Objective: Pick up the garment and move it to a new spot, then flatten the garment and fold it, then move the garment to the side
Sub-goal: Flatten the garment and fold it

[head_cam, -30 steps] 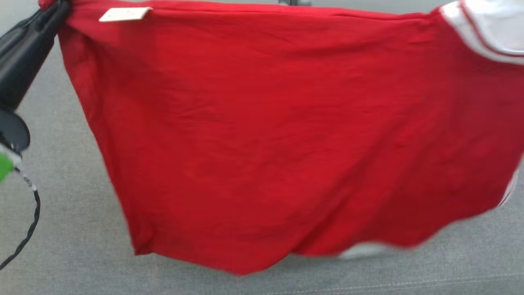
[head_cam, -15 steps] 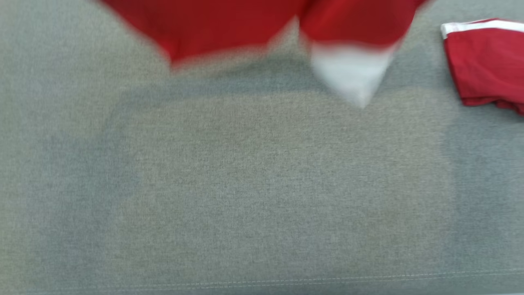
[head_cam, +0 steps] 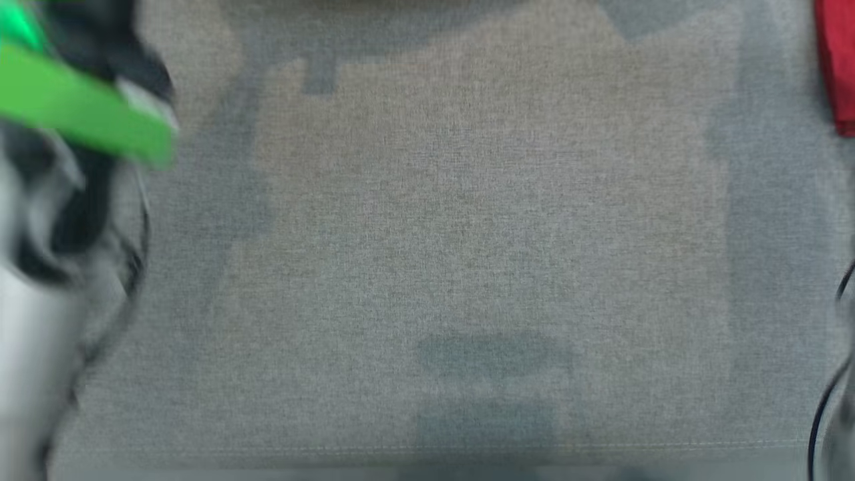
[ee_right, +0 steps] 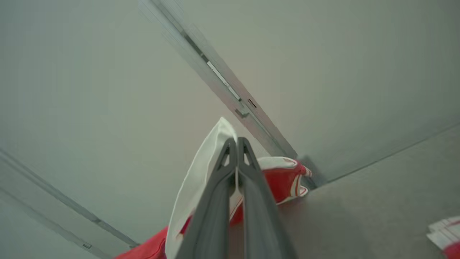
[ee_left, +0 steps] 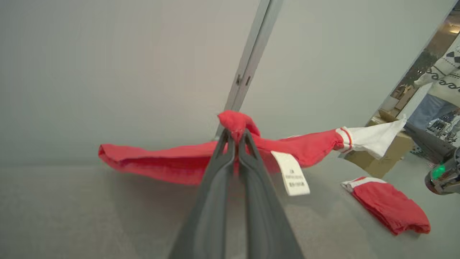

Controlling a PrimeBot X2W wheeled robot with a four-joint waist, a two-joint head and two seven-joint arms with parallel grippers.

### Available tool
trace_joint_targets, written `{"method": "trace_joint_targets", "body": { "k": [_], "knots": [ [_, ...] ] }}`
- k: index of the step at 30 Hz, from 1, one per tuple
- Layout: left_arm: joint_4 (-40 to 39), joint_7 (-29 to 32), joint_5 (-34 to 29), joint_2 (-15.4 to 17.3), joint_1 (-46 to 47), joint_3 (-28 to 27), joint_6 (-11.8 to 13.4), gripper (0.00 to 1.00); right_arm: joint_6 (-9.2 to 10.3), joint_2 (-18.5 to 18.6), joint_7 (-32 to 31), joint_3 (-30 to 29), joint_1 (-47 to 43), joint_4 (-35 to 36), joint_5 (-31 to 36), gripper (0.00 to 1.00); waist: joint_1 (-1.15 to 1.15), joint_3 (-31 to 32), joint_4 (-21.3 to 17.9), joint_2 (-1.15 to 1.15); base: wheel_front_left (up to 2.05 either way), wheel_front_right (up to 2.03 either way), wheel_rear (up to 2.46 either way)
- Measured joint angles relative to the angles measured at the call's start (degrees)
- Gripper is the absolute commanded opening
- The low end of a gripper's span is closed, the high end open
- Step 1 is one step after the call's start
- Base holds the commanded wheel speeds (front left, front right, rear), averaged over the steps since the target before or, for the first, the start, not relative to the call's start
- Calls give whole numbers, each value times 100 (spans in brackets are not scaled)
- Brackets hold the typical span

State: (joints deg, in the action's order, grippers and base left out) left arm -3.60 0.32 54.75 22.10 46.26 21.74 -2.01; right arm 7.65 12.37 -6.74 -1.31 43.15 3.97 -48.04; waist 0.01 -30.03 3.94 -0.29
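Note:
The garment [ee_left: 161, 163] is red with a white sleeve [ee_left: 373, 138] and a white label [ee_left: 290, 173]. It hangs stretched in the air above the grey surface [ee_left: 90, 216]. In the left wrist view my left gripper [ee_left: 235, 133] is shut on a bunched red edge of it. In the right wrist view my right gripper [ee_right: 236, 141] is shut on the white sleeve [ee_right: 201, 187], with red cloth and white trim [ee_right: 284, 178] behind the fingers. In the head view my left forearm [head_cam: 60, 174] is a blur with a green band at the left edge.
A second red garment [ee_left: 390, 205] lies bunched on the grey surface, at the head view's top right edge [head_cam: 838, 67]. A pale wall with a metal strip [ee_left: 248, 64] stands behind. A person [ee_left: 440, 82] and a cardboard box [ee_left: 381, 151] are at the far right.
The garment that hung across the head view a second ago has gone up out of its top. The head view itself has shifted, and my left forearm has come in at the left.

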Motion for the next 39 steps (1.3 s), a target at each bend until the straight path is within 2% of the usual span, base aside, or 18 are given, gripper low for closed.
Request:
{"method": "trace_joint_targets", "body": {
  "k": [2,5,9,13,18,21,25,32,39],
  "knots": [
    [494,-194,-15,5,-904,178,-76,0,0,-218,114,-26,-1046,-175,-59,0,0,-90,-5,0,0,0,0],
    [989,-544,-66,25,-1703,242,-189,0,-1,-521,356,4,-1976,-312,-153,0,0,-82,-30,0,0,0,0],
    [1319,-926,-41,-36,-1869,197,-285,0,-33,-635,627,-13,-2379,-348,-214,0,0,76,-61,0,0,0,0],
    [1555,-1211,82,-151,-1882,77,-331,0,-289,-680,722,71,-2715,-308,-286,0,0,320,-111,0,0,0,0],
    [1784,-1306,138,-157,-2027,68,-391,0,-508,-468,692,189,-3161,-107,-283,0,0,641,-146,0,0,0,0],
    [1900,-1300,138,-154,-2255,207,-415,0,-561,-97,415,326,-3588,-13,-127,0,0,826,-158,0,0,0,0],
    [2053,-1300,137,-147,-2599,358,-460,0,-571,224,-42,519,-4323,-2,-90,0,0,1046,-171,0,0,0,0],
    [2216,-1356,147,-112,-3108,367,-481,0,-613,260,-401,643,-5292,107,-196,0,0,1331,-203,0,0,0,0],
    [2497,-1359,209,-133,-3407,356,-492,0,-642,349,-417,680,-5500,197,-149,0,0,1432,-232,0,0,0,0]
  ]
}}
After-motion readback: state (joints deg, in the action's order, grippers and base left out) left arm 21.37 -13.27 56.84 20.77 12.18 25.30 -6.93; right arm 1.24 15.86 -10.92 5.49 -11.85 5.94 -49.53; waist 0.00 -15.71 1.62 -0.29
